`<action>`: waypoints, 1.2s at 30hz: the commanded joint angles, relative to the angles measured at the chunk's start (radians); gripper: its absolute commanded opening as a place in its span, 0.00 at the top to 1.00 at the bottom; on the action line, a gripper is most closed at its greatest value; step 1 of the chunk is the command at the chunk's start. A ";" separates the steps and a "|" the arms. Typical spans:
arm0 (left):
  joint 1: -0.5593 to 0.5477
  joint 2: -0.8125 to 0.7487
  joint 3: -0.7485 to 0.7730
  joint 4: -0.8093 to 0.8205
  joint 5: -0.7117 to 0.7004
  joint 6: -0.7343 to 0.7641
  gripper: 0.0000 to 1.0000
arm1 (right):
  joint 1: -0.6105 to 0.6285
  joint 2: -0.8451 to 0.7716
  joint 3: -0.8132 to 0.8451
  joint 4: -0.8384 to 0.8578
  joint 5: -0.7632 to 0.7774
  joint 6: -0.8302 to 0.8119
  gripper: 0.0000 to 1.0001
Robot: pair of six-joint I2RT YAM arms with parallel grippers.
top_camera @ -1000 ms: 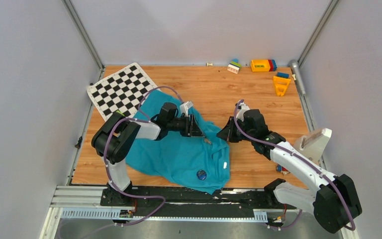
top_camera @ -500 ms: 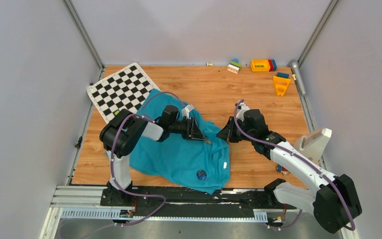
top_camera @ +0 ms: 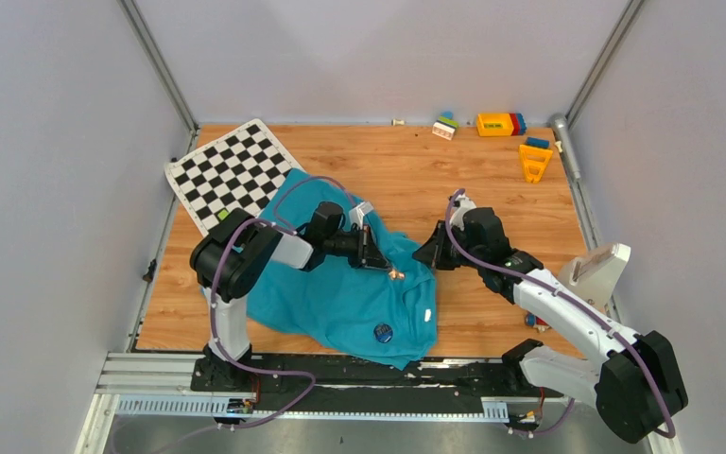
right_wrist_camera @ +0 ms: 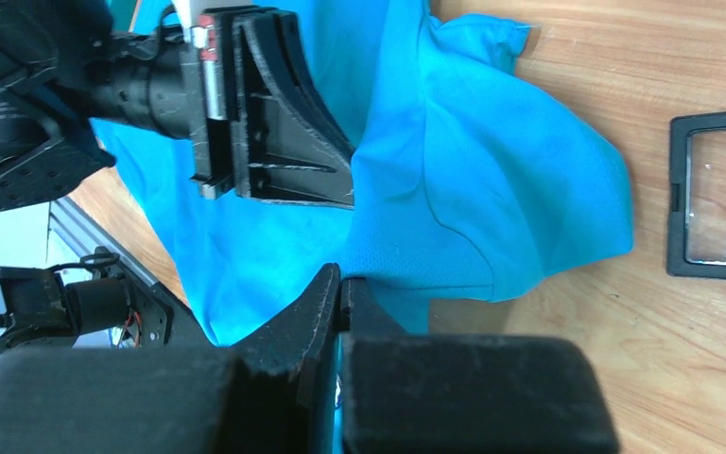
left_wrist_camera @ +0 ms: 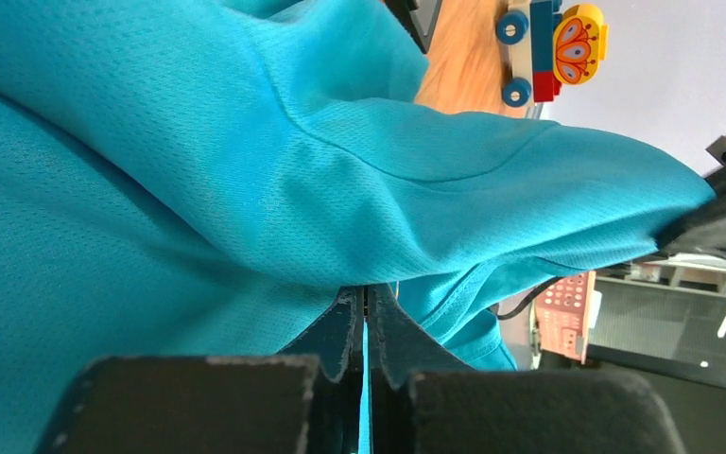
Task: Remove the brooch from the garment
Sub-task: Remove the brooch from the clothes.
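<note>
While the garment (top_camera: 340, 298) lay against the checkered mat (top_camera: 232, 170) on the counter (top_camera: 492, 180), my left gripper (top_camera: 388, 267) clenched a small shiny piece and my right gripper (top_camera: 424, 254) a fold. Soft, limp, light: I judged pinched edges the best hold.

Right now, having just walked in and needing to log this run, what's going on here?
Both arms are working on the teal shirt. The left gripper is shut on something small on it, and the right gripper pinches the fabric from the opposite side. A round dark badge, probably the brooch, sits on the shirt near its front edge, apart from both grippers. A small shiny bit shows at the left gripper's tip, too small to identify.
</note>
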 commanded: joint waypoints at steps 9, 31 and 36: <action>-0.004 -0.179 0.021 -0.193 -0.107 0.181 1.00 | -0.003 -0.014 -0.047 -0.016 0.193 0.041 0.91; 0.051 -0.232 -0.092 0.174 0.088 -0.097 1.00 | -0.007 0.025 -0.152 0.356 -0.152 0.049 0.32; 0.067 -0.177 -0.126 0.405 0.131 -0.233 1.00 | -0.019 0.002 -0.170 0.450 -0.216 0.080 0.37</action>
